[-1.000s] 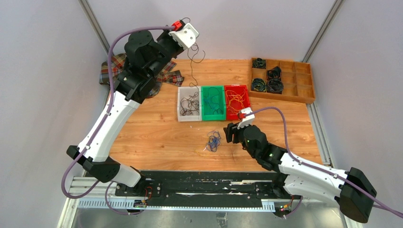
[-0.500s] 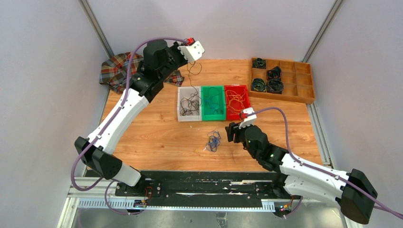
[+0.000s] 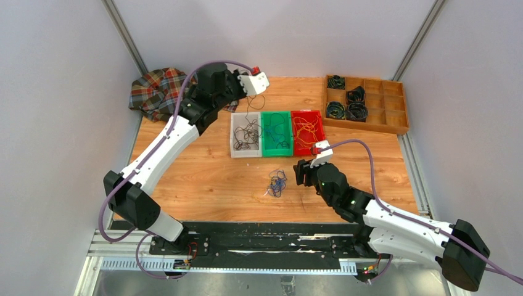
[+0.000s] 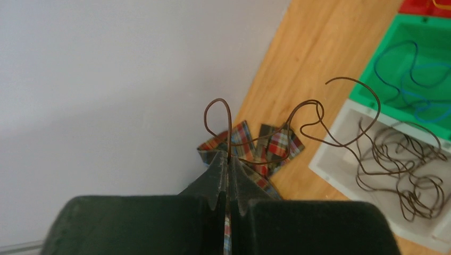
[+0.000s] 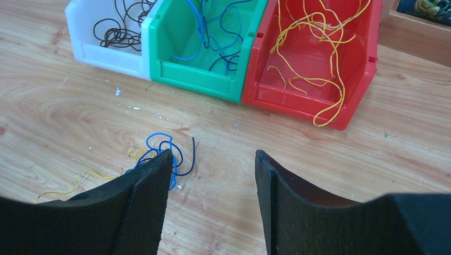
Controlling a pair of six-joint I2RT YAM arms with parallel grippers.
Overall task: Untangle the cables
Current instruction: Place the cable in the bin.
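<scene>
Left wrist view: the left gripper [image 4: 228, 162] has its ridged black fingers pressed together on one thin dark wire [image 4: 227, 117]. The wire rises in a small loop above the tips and springs away in loose curls toward the white plastic bin [image 4: 332, 167], where more kinked dark strands lie heaped. Beside it, the glossy green plastic bin [image 5: 197, 74] holds blue strands and the red plastic bin [image 5: 298, 109] holds yellow-orange ones. On the pale wood-grain table [image 5: 319, 175], in front of the green bin, lies the small tangle of blue, black and yellow cables [image 5: 162, 151], a cluster of fine loops with a yellow strand trailing off. The right gripper [image 5: 213, 156] hovers low just beside it, its mesh-textured fingers wide apart and holding nothing. A crumpled plaid cloth [image 3: 154, 92] sits at the far left corner, and a compartmented wooden tray [image 3: 367, 127] at the far right.
</scene>
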